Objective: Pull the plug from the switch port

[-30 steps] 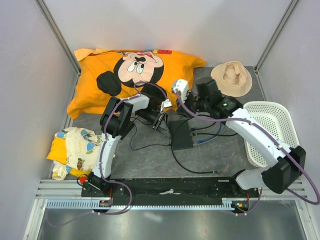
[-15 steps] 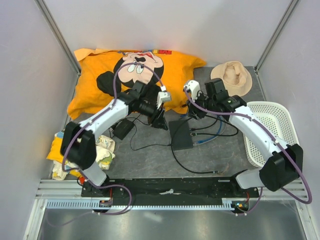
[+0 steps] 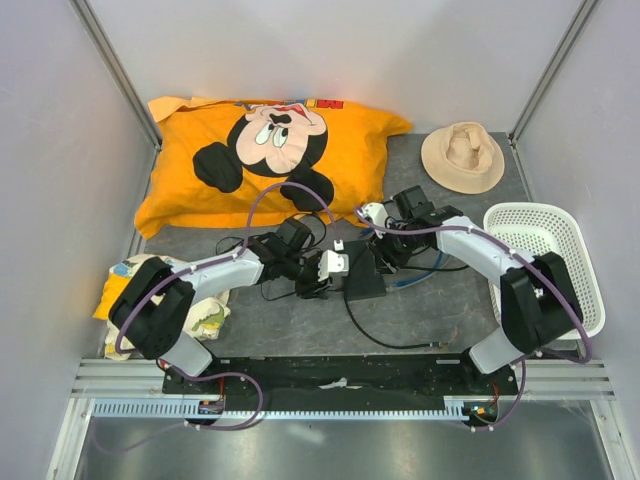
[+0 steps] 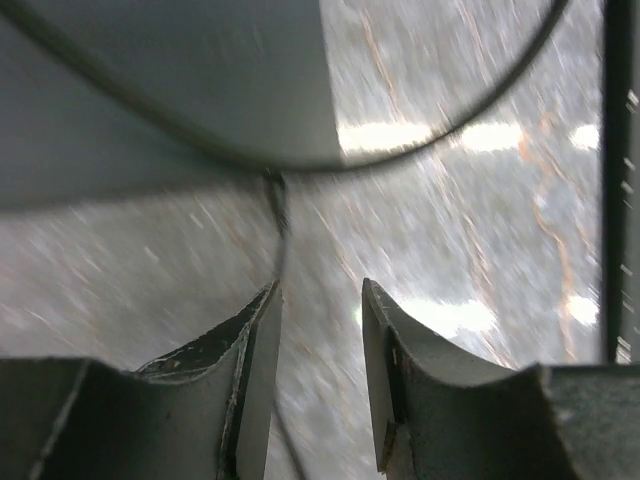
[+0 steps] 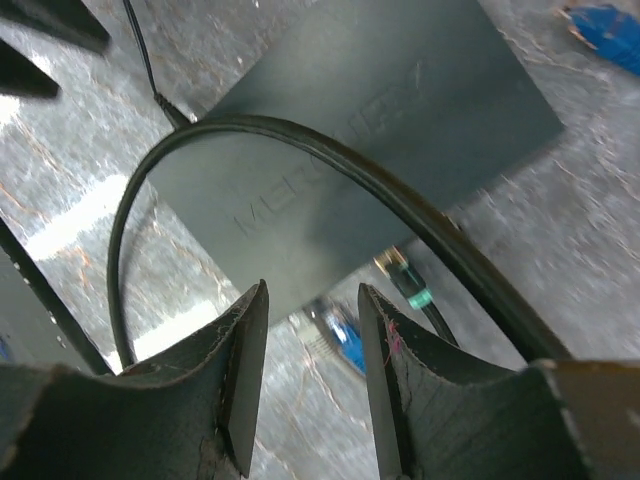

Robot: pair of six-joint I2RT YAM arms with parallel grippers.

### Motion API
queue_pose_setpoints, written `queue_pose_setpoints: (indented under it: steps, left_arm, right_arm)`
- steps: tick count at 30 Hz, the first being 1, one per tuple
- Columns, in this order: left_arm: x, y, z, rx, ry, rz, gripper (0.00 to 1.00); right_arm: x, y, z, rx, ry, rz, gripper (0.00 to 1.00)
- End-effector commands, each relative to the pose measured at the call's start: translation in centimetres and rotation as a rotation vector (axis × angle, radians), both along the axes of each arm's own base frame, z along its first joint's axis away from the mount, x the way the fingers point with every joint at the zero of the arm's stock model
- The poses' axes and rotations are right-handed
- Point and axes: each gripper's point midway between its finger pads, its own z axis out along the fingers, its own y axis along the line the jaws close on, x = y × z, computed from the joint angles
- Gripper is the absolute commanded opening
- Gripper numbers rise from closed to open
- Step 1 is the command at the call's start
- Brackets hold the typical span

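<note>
Grey matting [image 3: 300, 320] carries the switch [image 3: 362, 272] at centre. Both arms have closed in on it: left gripper [image 4: 318, 300] beside its left edge, right gripper [image 5: 312, 300] over the green-tipped plug [image 5: 403, 272]. Both jaws are parted, gripping nothing. Approach still under way, grasp pending.

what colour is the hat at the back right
Light tan; the hat shows best in the top external view.

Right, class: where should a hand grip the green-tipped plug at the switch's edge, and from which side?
Probably the green-tipped plug by its short body, just outside the switch, pinched across its sides. Come from the cable end: it sticks straight out of the edge, cable trailing away, so the pull follows the port. The right hand, open, is close.
</note>
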Motion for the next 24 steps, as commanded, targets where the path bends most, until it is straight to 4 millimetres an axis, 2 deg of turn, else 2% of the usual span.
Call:
queue_pose_setpoints:
  steps: [1,10,18,24]
  left_arm:
    - [3.4,-3.3,1.9,-0.091,-0.201,-0.039,0.44]
    - [2.0,-4.9,0.0,-0.084,-0.167,-0.098,0.42]
    - [2.9,-5.6,-1.3,-0.054,-0.247,-0.057,0.35]
    - [3.2,-5.0,-2.2,-0.024,-0.276,-0.059,0.35]
  right_arm:
    - [1.0,1.9,-0.1,0.085,0.028,-0.007,0.49]
    - [1.4,2.4,-2.3,0.065,0.118,-0.036,0.49]
    - [0.5,2.2,-4.1,0.041,0.196,-0.061,0.49]
    - [0.0,2.0,-4.3,0.034,0.209,-0.057,0.49]
